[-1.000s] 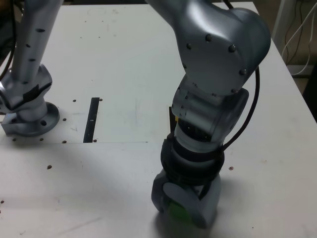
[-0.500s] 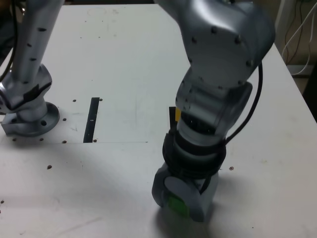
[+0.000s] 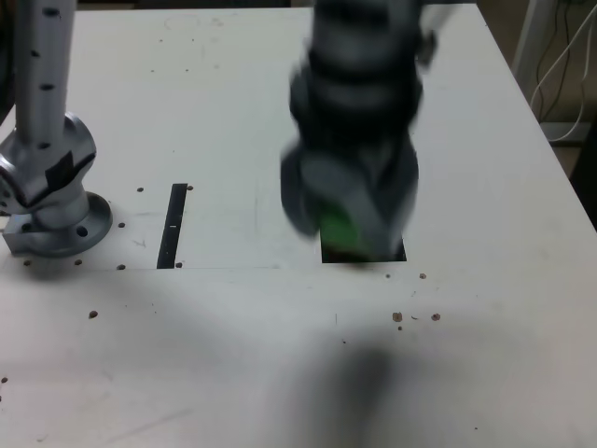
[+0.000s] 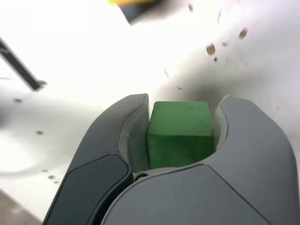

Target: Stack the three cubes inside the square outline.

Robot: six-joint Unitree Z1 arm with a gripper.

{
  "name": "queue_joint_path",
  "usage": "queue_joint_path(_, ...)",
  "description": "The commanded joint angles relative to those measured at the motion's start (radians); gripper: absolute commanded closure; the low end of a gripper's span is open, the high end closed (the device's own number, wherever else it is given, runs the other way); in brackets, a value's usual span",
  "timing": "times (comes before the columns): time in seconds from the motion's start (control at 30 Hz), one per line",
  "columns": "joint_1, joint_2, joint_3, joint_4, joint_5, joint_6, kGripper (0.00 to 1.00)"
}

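From the exterior view, my gripper (image 3: 350, 229) has lifted off the bench's near edge and now hangs blurred above the square outline (image 3: 399, 254), green cube (image 3: 338, 227) aboard. Stacking remains. In the wrist view, my fingers (image 4: 133, 136) clamp the green cube (image 4: 179, 133); a yellow cube (image 4: 129, 2) peeks ahead.

Arm (image 3: 42, 103): silver-grey metal, round tube link with row of small dark holes. Base (image 3: 58, 229): round flange with bolt holes, black mark on joint housing above. Wrist: black ribbed rings, blurred. Gripper (image 4: 180, 140): two curved grey fingers (image 4: 108, 154), paler inner pads.
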Motion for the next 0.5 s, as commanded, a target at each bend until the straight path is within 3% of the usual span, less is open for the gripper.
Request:
queue_joint_path(0.0,0.033,-0.033,-0.012,0.017,0.003,0.023,0.89)
queue_joint_path(0.23,0.160,-0.118,0.053,0.028,0.004,0.079,0.89)
queue_joint_path(0.47,0.236,-0.117,0.161,0.012,0.016,0.116,0.89)
